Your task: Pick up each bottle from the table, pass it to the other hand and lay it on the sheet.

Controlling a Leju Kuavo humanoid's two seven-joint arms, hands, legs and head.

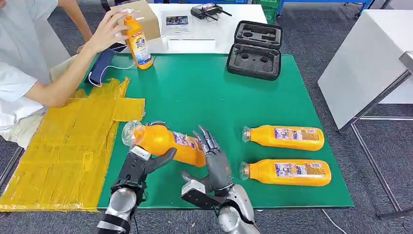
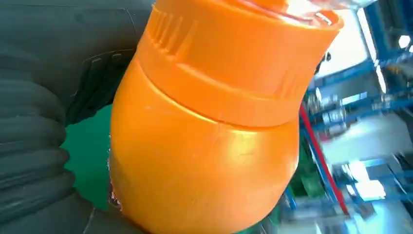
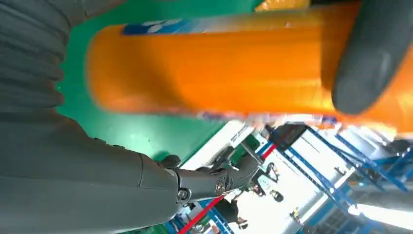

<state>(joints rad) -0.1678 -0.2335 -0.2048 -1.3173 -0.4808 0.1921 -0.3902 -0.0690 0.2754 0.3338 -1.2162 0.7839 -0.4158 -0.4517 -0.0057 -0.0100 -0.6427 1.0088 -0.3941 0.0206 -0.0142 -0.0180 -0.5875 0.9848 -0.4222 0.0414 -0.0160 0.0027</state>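
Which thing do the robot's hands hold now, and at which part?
The left hand grips the orange bottle near its cap end; the right hand is open.

Surface (image 1: 204, 97): green-topped. Yellow sheet (image 1: 68, 146) over left edge; two orange bottles (image 1: 285, 137) (image 1: 287, 172) lying on their sides, near right; open black foam case (image 1: 254, 48) far right; one upright bottle (image 1: 138, 41) far left.

arms (image 1: 122, 202): silver | robot hand (image 1: 217, 165): dark grey fingers, ribbed cover
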